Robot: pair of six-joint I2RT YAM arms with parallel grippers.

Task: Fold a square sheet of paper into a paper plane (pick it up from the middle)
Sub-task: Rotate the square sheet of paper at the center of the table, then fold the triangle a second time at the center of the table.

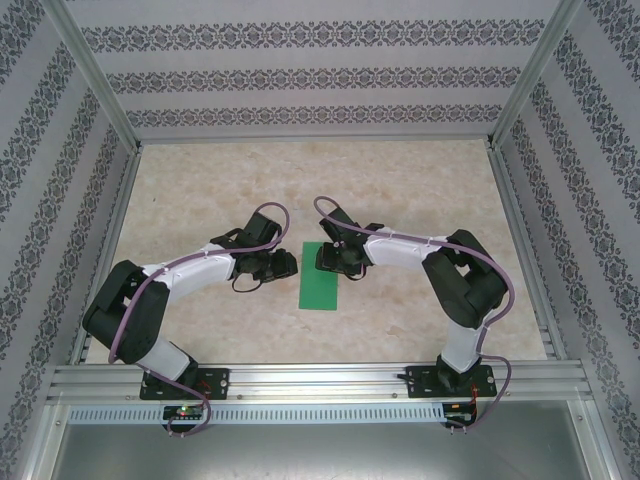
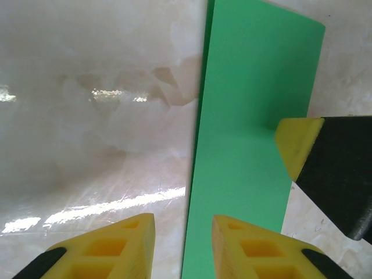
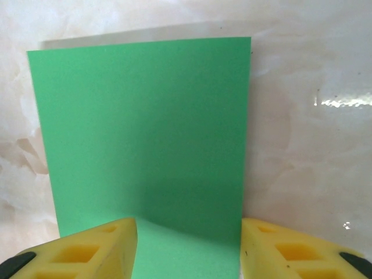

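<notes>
While lying flat on the table (image 1: 400, 190) as a narrow rectangle, the green sheet of paper (image 1: 320, 280) is sitting between left gripper (image 2: 183, 250) and right gripper (image 3: 189, 250). Both are gaping, holding nothing.

Plain bright green paper (image 1: 320, 276) lies on a beige marbled table (image 1: 420, 190); walls (image 1: 300, 75) carry black-and-white ornamental stripes.

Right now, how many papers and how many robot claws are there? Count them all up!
green paper: 1
robot grippers: 2 (left gripper, right gripper)
total: 3
</notes>
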